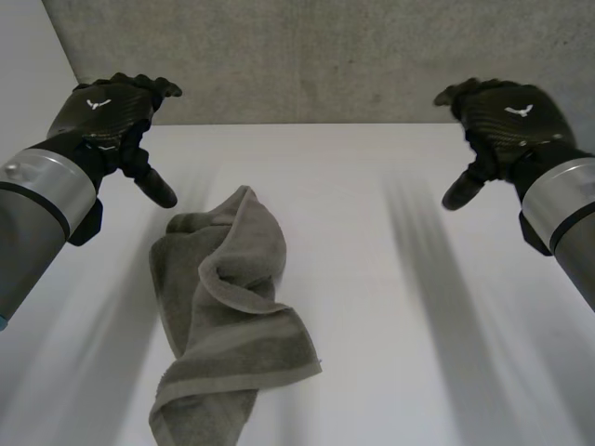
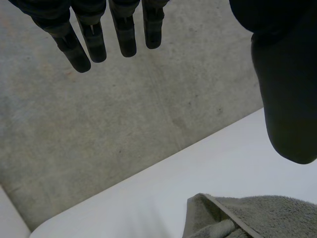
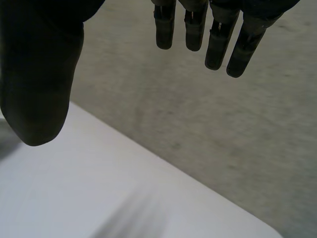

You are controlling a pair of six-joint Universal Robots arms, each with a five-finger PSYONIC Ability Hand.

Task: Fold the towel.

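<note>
Towel [image 1: 228, 316] crumpled, table [image 1: 418, 325] beside

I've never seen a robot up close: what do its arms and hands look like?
Both the left hand and right hand are black, woven-textured, with a small white winged emblem on the back. Silver-grey cuffs join grey arms.

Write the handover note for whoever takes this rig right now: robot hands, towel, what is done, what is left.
Left robot hand: open, holding nothing, off the cloth beside the towel's far end.
Right robot hand: open, holding nothing, well away from the towel.
Towel: grey, crumpled in a heap on the white table, on the left arm's side.
Done: no fold made yet.
Left: probably spread the towel flat first, then fold it.
</note>
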